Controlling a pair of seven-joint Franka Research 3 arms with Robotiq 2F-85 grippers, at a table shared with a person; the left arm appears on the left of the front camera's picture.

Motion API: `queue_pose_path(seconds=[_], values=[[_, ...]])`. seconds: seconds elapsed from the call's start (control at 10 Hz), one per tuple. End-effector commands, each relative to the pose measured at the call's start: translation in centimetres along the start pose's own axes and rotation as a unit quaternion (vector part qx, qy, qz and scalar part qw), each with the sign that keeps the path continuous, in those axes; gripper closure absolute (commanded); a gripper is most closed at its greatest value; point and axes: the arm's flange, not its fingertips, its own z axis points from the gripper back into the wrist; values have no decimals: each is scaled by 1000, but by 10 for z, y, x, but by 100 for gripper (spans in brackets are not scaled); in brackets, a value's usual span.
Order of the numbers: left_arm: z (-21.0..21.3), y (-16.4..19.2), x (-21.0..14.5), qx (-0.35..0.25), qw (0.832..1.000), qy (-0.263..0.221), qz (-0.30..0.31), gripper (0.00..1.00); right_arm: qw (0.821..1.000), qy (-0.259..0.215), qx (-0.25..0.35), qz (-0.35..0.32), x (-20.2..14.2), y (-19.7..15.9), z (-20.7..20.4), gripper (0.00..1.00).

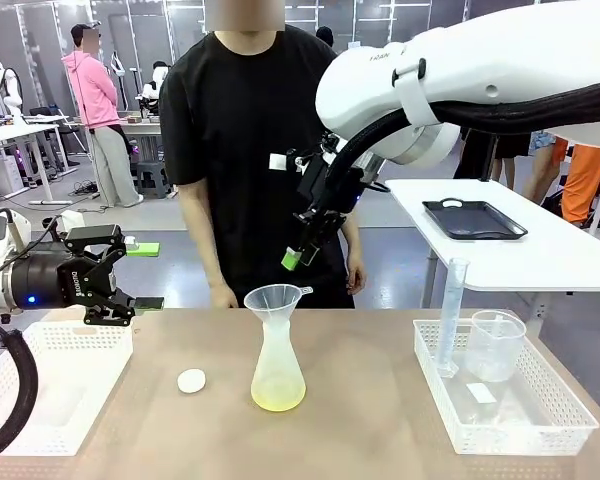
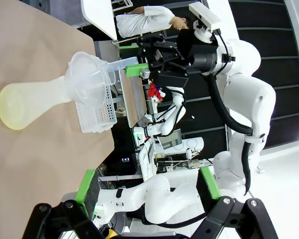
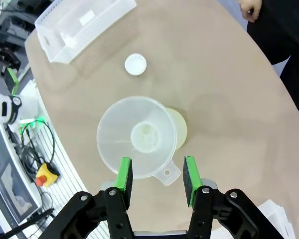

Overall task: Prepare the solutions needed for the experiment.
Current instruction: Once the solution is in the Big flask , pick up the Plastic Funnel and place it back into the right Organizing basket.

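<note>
1. One frosted conical flask (image 1: 278,360) stands mid-table (image 1: 380,430), the solutions (image 1: 278,401) pooled yellow-green in its base and one funnel (image 1: 275,298) in its neck.
2. One white stopper (image 1: 191,380) lies just left of it.
3. Two white baskets, left (image 1: 20,425) and right (image 1: 565,420); the right one holds one graduated cylinder (image 1: 450,315) and one beaker (image 1: 495,345).
4. Two hands: left hand (image 1: 128,275) spread wide, empty; right hand (image 3: 156,169) above the funnel, partly apart, empty.

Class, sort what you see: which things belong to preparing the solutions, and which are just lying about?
In the job: flask, funnel, liquid, stopper, beaker, cylinder, left basket, right basket.
Lying about: tray.
</note>
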Motion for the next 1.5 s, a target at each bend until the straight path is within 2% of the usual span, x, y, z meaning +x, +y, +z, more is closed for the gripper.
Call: queue_pose_path(seconds=[0.0,0.3,0.8,1.4], values=[[1,-1,1,1,1000,-1,-3,0,999,34,-16,30,12,-3,-6,47],[1,-1,1,1,1000,-1,-3,0,998,44,-27,42,24,2,-18,47],[1,-1,1,1,1000,-1,-3,0,994,89,-34,49,25,1,-35,47],[1,-1,1,1,1000,-1,-3,0,991,118,-13,58,21,3,-65,47]])
